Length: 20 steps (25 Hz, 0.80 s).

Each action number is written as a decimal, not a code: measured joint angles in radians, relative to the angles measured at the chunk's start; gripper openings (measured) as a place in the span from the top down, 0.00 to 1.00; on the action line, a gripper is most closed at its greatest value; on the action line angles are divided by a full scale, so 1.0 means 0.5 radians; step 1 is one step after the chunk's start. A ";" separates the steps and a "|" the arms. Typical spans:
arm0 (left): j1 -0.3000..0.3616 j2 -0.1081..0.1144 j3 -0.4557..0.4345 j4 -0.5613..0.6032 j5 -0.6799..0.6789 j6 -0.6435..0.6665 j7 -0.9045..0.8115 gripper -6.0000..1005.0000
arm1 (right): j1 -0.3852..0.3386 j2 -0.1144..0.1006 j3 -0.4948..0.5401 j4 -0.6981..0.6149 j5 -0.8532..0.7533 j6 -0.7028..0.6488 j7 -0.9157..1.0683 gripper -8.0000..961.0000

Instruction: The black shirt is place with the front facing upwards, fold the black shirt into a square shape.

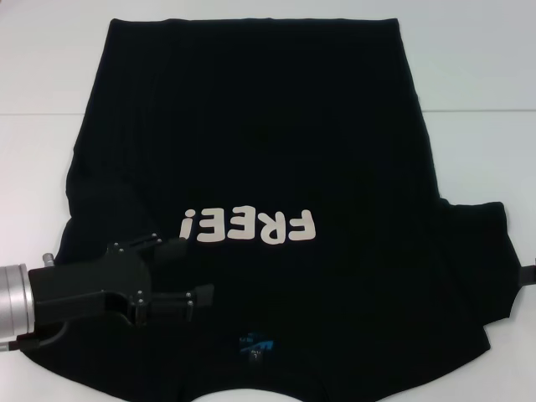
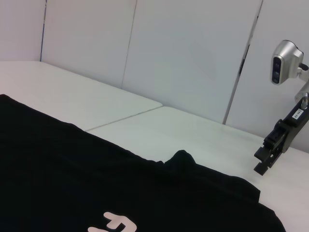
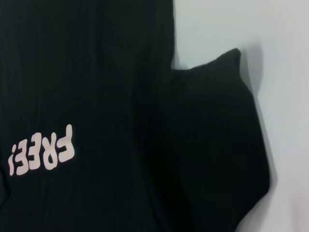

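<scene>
White table (image 1: 494, 100) lies bare on both sides of the black shirt (image 1: 251, 126) and beyond its far hem. The left tool (image 1: 180, 272) hangs over the shirt's near-left part, beside the lettering, blocking passage there.

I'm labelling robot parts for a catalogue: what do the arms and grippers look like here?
The left gripper is matte black and blocky with small silver screws, on a brushed silver cylindrical wrist. The right gripper is black too, with a small white label, below a silver camera housing.

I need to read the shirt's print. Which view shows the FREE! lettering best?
The head view: the whole FREE! lettering shows on the black shirt, beside the left gripper. The right wrist view shows it whole but off to one side; the left wrist view catches only a sliver.
</scene>
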 joint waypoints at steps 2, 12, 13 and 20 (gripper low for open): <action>0.000 0.000 0.002 -0.001 0.000 -0.005 0.000 0.07 | 0.008 -0.003 0.001 0.028 0.002 0.019 -0.003 0.10; -0.002 -0.006 -0.007 -0.011 -0.008 -0.033 0.000 0.07 | 0.116 -0.005 -0.012 0.265 -0.006 0.160 -0.061 0.10; -0.003 -0.006 -0.008 -0.011 -0.008 -0.034 0.000 0.07 | 0.124 -0.004 -0.016 0.276 -0.007 0.163 -0.062 0.10; -0.012 -0.006 -0.008 -0.011 -0.015 -0.055 0.001 0.07 | 0.142 0.009 -0.079 0.299 -0.010 0.200 -0.050 0.10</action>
